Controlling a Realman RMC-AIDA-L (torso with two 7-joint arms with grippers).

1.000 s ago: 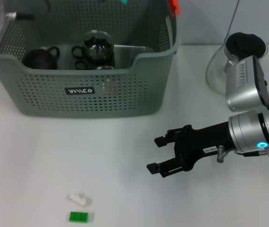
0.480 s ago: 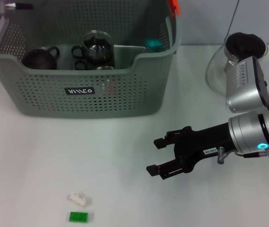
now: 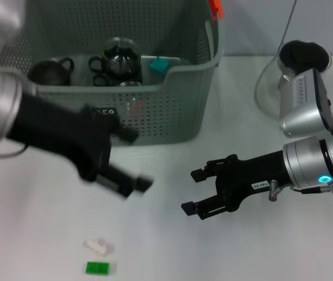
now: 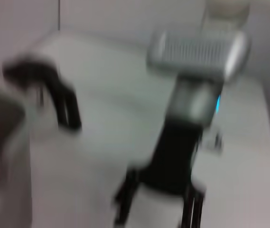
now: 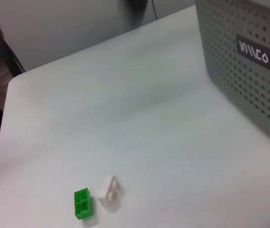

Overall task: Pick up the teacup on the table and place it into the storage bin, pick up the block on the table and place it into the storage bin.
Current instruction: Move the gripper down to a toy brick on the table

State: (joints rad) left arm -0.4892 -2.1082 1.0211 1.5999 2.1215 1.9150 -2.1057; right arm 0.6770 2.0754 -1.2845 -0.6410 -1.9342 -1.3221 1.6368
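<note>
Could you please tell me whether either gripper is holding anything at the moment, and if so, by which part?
Nothing is held: the left gripper and right gripper are both open and empty above the table.

The left hand (image 3: 128, 161) is motion-blurred and hides part of the storage bin (image 3: 172, 111) label

A white table (image 3: 172, 252) with a smooth matte top fills nearly the whole head view. In the right wrist view its rounded corner (image 5: 12, 81) and long edge show against a plain pale grey wall (image 5: 63, 23), with a dark strip of floor beyond the edge. At the table's far right side stands a clear glass jug (image 3: 274, 79) with a black top, and a thin cable (image 3: 292, 20) rises behind it. Lighting is even and soft, with only faint shadows on the tabletop.
</note>
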